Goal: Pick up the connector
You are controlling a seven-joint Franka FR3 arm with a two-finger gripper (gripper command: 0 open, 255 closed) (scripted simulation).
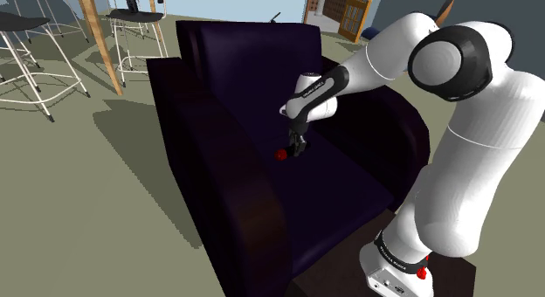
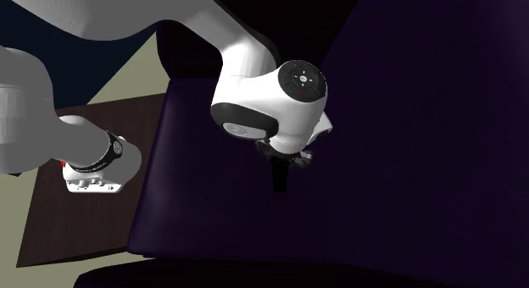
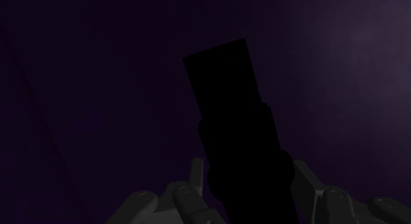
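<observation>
Clasping black connector (image 3: 220,91) in hand (image 3: 247,171) — over dark armchair seat (image 1: 349,177).

White arm (image 1: 476,155) elbow-high and forward, claw (image 1: 298,150) downward, its fingers (image 3: 195,182) tight around the black connector (image 3: 227,111).

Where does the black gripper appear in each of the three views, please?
Shoulder view: the gripper is near the middle, low over the armchair seat.
Second exterior view: the gripper is near the middle, slightly right, pointing down at the seat.
Wrist view: the gripper clasps the black connector between its fingers.
Shared landmark: the dark purple armchair seat lies behind the gripper in every view.
</observation>
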